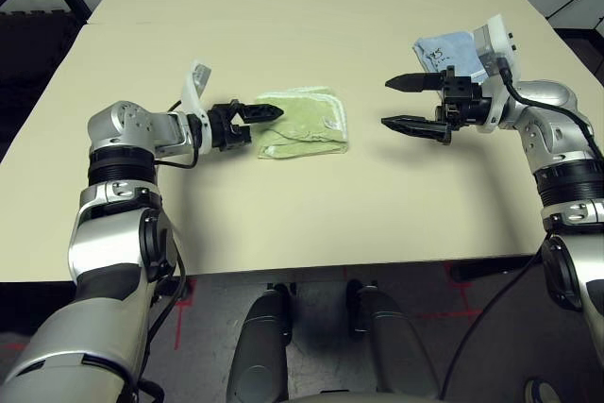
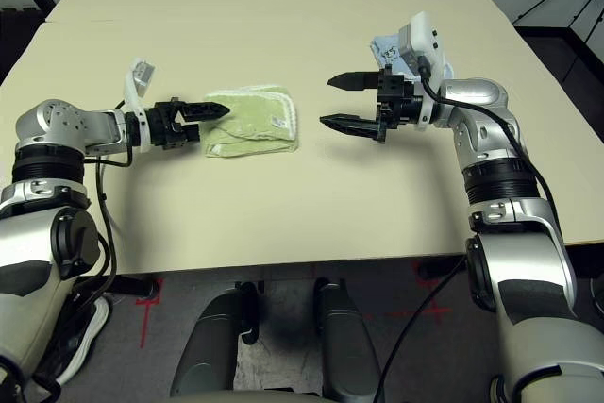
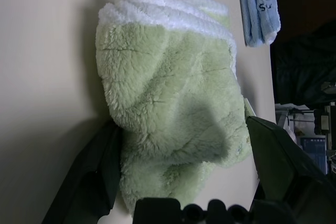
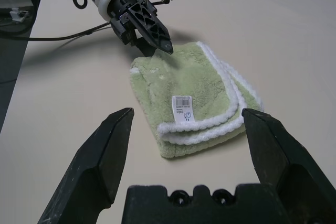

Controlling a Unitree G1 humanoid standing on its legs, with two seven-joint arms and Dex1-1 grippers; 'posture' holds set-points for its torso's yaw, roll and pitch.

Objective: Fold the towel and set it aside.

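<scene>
The light green towel (image 1: 307, 125) lies folded in a thick, slightly rumpled stack on the table, white edging and a barcode tag (image 4: 182, 108) on the side facing my right gripper. My left gripper (image 1: 264, 123) is at the towel's left edge, open, its black fingers (image 3: 89, 177) spread on either side of that end of the towel (image 3: 168, 87) without pinching it. A short gap to the right of the towel (image 4: 194, 77), my right gripper (image 1: 386, 103) hovers open and empty, pointing at it.
A small light blue folded cloth (image 1: 444, 49) lies at the back right, just behind my right wrist. The beige table (image 1: 283, 224) has bare surface in front of and behind the towel. Its front edge runs close to my body.
</scene>
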